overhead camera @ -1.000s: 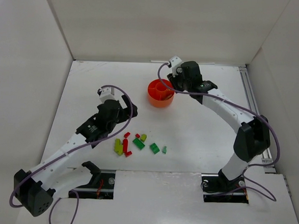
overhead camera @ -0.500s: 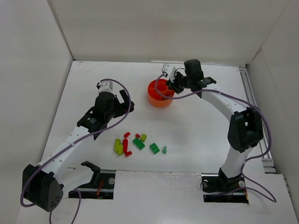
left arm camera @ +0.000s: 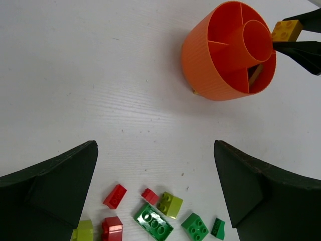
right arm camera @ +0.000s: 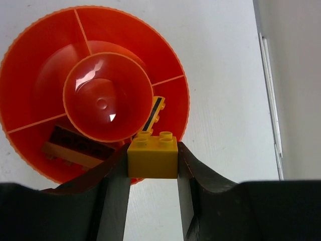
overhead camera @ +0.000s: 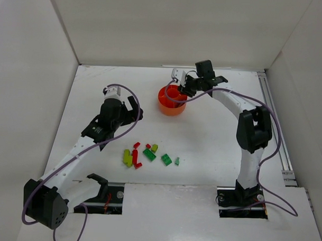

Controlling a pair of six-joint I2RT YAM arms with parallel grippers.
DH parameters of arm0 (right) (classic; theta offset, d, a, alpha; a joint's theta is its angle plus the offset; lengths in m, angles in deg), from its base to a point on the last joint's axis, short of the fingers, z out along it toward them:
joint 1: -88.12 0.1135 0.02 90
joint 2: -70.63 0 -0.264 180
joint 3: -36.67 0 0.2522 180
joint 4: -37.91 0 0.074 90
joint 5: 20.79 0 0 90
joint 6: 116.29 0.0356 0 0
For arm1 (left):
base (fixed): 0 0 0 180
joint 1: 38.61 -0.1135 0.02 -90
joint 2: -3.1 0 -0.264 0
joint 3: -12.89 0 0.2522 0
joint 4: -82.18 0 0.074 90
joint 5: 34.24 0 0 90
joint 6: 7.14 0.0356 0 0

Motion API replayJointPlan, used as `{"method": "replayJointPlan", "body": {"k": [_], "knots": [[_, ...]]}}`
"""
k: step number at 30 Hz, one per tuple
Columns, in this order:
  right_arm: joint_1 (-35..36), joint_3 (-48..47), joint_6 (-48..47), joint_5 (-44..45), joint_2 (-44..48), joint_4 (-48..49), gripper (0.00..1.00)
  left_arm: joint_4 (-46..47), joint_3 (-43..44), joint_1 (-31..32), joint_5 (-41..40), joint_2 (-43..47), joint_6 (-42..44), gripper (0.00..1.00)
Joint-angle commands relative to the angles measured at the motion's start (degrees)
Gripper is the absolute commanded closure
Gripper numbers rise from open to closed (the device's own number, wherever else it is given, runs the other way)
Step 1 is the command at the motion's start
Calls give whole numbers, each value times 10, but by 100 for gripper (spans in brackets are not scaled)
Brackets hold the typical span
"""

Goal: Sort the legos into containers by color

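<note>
Snugly between right fingers: yellow brick

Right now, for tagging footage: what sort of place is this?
Probably a robot test cell: white table boxed by blank panels, two arms bolted at its edge, legos and an orange dish.

Top external: high, steep downward look over whole table. Left wrist: mid-distance, dish at 1 o'clock of frame. Right wrist: close, looking down into dish, 11 o'clock. All share dish.
</note>
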Motion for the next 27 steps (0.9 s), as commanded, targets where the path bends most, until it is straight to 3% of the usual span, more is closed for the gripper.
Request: {"method": "replayJointPlan", "body": {"k": [1,10,18,27], "knots": [[2,-26,-21,-28,-12,-25,68,19,26,-3,5,4,16,0],[2,-26,-21,-7,-18,-20,59,19,26,-3,11,-7,16,0],[2,-26,-15,-7,-12,-7,59,19,26,-3,17,-12,16,0],[-3,-31,58,-15,12,46,61,24,26,-3,22,-12,16,0]]}}
